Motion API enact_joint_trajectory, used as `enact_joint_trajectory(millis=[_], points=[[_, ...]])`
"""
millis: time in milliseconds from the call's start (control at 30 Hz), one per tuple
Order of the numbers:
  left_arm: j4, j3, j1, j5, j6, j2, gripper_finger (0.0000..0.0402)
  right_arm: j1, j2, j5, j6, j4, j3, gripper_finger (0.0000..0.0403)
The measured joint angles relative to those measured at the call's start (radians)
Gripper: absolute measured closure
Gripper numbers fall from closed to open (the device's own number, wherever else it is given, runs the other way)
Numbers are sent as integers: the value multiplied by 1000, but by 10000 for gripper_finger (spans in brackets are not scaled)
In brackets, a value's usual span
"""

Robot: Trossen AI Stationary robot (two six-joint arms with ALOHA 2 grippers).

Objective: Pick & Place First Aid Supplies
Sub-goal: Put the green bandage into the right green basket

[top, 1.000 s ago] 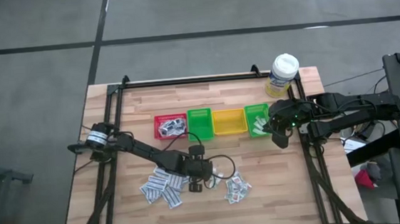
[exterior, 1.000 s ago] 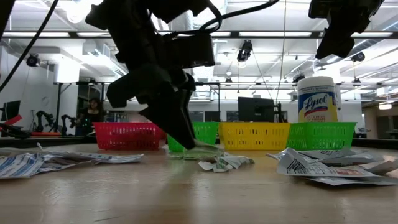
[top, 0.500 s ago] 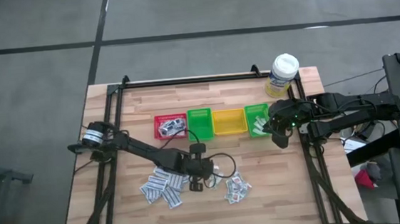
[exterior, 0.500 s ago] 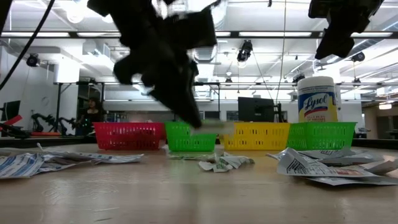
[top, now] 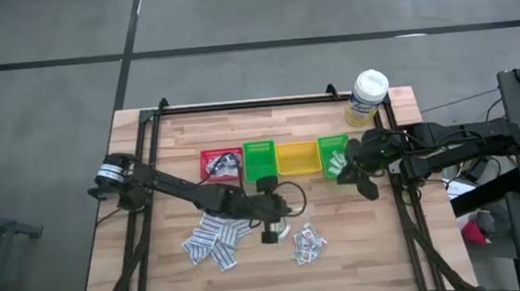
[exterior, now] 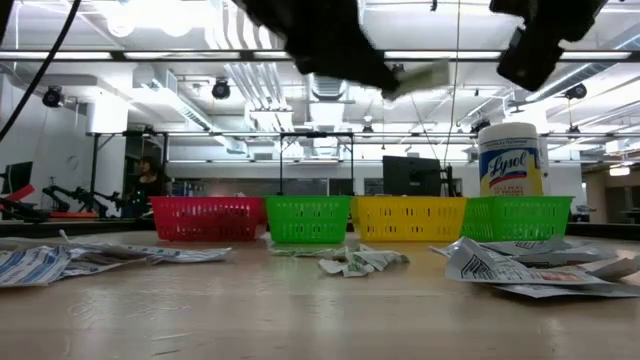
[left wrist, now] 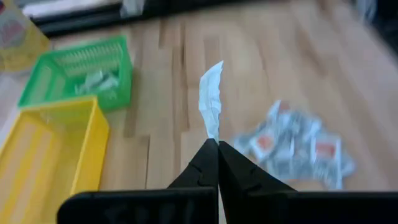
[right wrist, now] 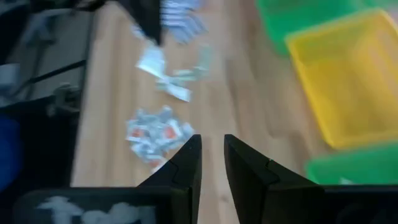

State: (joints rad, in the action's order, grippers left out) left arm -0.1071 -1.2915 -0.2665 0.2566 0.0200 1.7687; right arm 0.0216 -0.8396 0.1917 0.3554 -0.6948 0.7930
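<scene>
Left gripper (left wrist: 217,149) is closed tight on one thin white packet (left wrist: 211,99), pinched by its lower end so the strip stands up past the fingertips; in the low view the packet (exterior: 420,76) is carried well above the worktop (top: 389,247). Seen from above, this gripper (top: 273,230) sits over the middle of the worktop. Just beyond it stands the row of bins: red bin (top: 221,163), green bin (top: 260,161), yellow bin (top: 297,158) and a second green bin (top: 333,154) at the far end. A fan of loose packets (top: 210,242) lies on the boards to the arm side of the gripper, and a smaller clump of packets with orange print (top: 308,244) lies just beside it on the other side. A few packets already lie in the red bin and in the far green bin (left wrist: 93,79). Right gripper (right wrist: 210,163) hangs over the worktop just in front of the far green bin, its fingers a narrow gap apart with nothing between them. A white-capped bottle (top: 366,96) stands behind that gripper at the worktop's back corner.
</scene>
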Motion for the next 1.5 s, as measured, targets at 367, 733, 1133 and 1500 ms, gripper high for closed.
enact_joint_trajectory(millis=[367,733,1133,1500], points=[[145,0,58,-102,61,-9,401,52,-100,45,-149,243,-8,307],[137,1,66,-105,82,-10,401,52,-270,45,-169,265,-8,232],[90,3,67,-110,145,-10,401,52,-278,41,-173,361,-4,233],[90,3,79,-110,153,-10,402,53,-321,34,-180,387,-2,234]])
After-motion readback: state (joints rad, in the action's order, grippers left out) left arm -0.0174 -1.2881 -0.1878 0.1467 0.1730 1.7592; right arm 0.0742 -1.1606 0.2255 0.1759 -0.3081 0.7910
